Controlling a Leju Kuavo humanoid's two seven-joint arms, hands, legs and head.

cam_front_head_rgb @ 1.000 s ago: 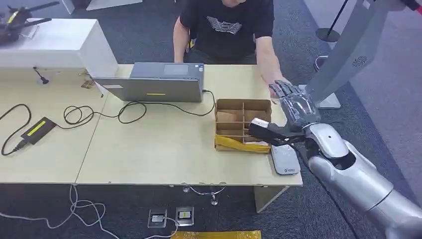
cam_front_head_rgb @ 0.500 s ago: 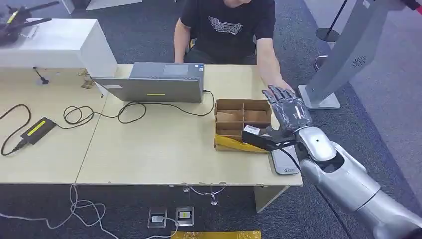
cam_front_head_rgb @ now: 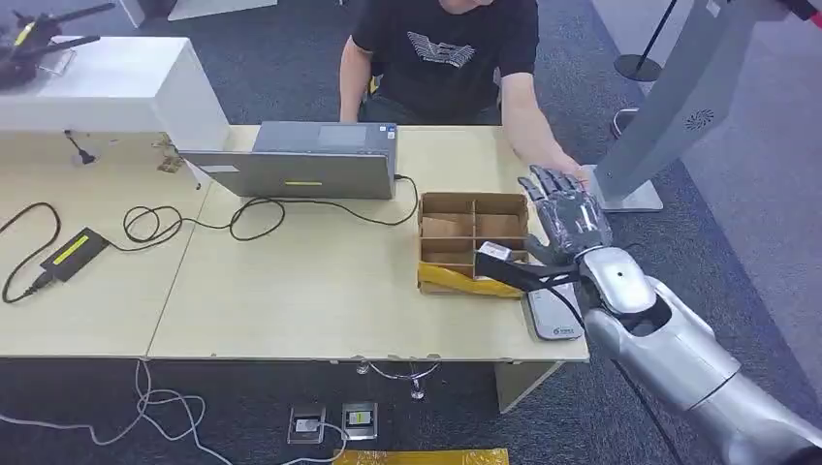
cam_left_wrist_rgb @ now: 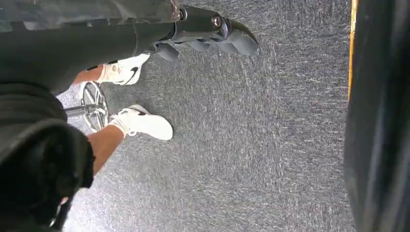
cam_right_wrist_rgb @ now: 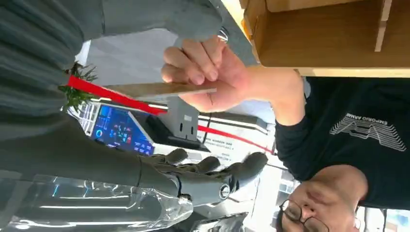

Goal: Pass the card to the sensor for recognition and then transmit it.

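grey carpet surrounds the pale bench, where the right hand hovers, fingers spread and holding nothing, beside the divided cardboard box, above a flat grey card reader. at the left wrist, the left hand hangs over carpet, its fingers open and holding nothing. at the right wrist, a person's hand pinches the card, which lies close to the thick grey thumb; whether they touch, i cannot tell.

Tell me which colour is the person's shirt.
Black, with a pale printed graphic on the shirt chest; clearest in the head view.
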